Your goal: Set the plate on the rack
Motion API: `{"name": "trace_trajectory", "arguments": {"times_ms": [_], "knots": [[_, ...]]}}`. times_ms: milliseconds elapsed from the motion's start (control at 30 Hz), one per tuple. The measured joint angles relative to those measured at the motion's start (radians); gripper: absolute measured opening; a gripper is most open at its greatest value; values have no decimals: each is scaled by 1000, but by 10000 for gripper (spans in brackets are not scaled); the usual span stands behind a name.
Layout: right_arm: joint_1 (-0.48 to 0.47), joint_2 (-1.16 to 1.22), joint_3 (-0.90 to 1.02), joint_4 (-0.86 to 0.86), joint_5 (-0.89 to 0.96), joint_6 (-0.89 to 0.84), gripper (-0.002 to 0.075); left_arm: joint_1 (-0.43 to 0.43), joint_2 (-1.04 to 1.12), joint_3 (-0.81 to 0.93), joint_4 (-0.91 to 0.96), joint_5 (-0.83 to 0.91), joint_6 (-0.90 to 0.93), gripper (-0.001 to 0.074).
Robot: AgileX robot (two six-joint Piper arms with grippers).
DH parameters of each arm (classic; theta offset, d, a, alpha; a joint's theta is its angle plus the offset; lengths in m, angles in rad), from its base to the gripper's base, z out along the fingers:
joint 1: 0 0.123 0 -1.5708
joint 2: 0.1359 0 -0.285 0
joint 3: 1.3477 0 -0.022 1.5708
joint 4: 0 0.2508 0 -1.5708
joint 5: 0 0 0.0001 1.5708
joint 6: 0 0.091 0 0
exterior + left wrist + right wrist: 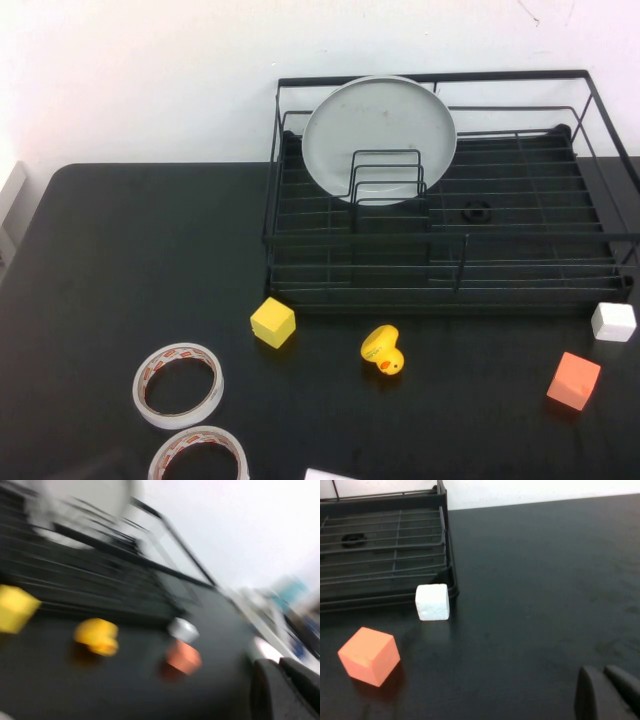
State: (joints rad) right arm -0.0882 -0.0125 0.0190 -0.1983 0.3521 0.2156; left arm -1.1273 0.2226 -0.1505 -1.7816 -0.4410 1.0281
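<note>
Nearest the camera on the black table (120, 260) lie two tape rings (178, 385), with a yellow block (272, 322), a toy duck (382, 351), an orange block (573, 380) and a white block (613, 321) farther back. Ahead of the right gripper (606, 692), jaws pressed together and holding nothing, sits the white block. The left gripper (282, 687) shows blurred; its jaws are shut on nothing. Farthest, the plate (379, 138) stands upright in the rack (520, 255), behind the wire dividers.

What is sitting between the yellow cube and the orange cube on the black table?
In the high view, a yellow rubber duck sits between the yellow cube and the orange cube. Only the right gripper is off-frame there.
</note>
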Motion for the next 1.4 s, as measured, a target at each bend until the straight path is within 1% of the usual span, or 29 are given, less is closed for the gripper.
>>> {"name": "trace_trajectory", "arguments": {"times_ms": [133,233,600,800,833,900,1000,1100,1167,1200,1267,1300,1333,1400], "knots": [[0,0,0,-2,0,0,12,0,0,0,11,207,70,-1],[0,0,0,-2,0,0,12,0,0,0,18,278,86,-1],[0,0,0,-2,0,0,12,0,0,0,28,299,71,-1],[0,0,0,-2,0,0,12,1,0,0,30,211,53,-1],[0,0,0,-2,0,0,12,3,0,0,50,190,15,-1],[0,0,0,-2,0,0,12,19,0,2,155,159,-92,-1],[1,0,0,-2,0,0,12,61,0,33,492,146,-354,-1],[1,0,0,-2,0,0,12,136,0,93,878,149,-728,-1],[1,0,0,-2,0,0,12,221,0,136,1048,178,-958,-1],[1,0,0,-4,0,0,12,264,0,150,1109,204,-1041,-1],[1,0,0,-4,0,0,12,406,0,167,1260,301,-1234,-1],[1,0,0,-4,0,0,12,462,-7,169,1321,345,-1308,-1],[1,0,0,-4,0,0,12,546,-13,169,1393,403,-1403,-1],[1,0,0,-4,0,0,12,653,-33,169,1521,494,-1570,-1]]}}
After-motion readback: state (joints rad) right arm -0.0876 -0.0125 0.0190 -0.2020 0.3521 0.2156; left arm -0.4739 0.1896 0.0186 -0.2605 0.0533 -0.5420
